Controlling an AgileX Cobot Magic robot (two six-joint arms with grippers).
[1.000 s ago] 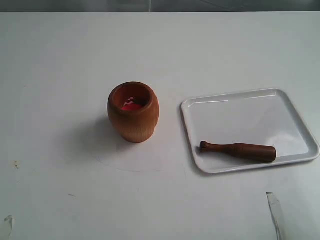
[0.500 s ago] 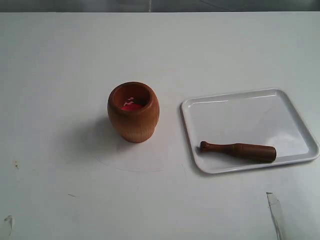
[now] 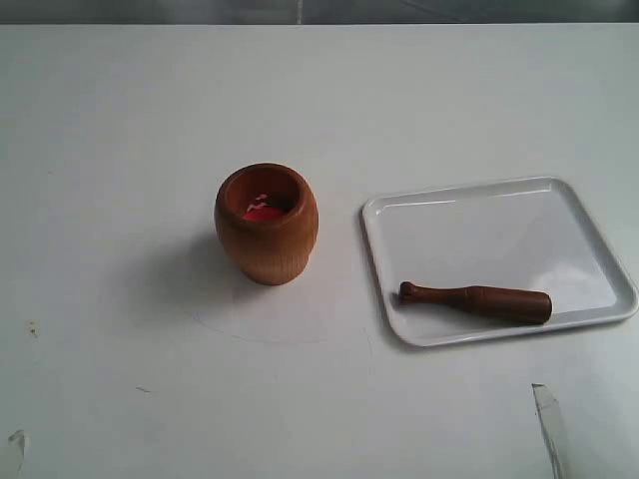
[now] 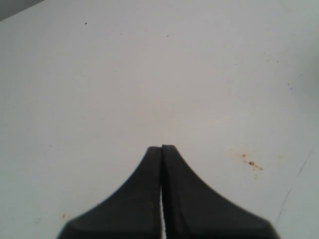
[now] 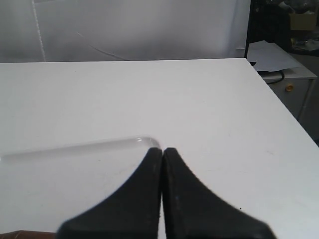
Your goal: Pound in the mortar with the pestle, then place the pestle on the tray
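Wood pestle (image 3: pixel 477 301) lay in white tray (image 3: pixel 479 225), 4 o'clock of upright mortar (image 3: pixel 266 225); left gripper (image 4: pixel 162 147) and right gripper (image 5: pixel 162 149) pinched closed, empty.

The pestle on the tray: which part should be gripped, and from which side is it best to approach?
Probably the slim handle of the pestle, just beside its knob, taken from above with the jaws across it. It lies flat close to one long rim of the tray, so a sideways approach looks blocked.

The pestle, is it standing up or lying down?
Lying down. The pestle rests flat on its side inside the white tray.
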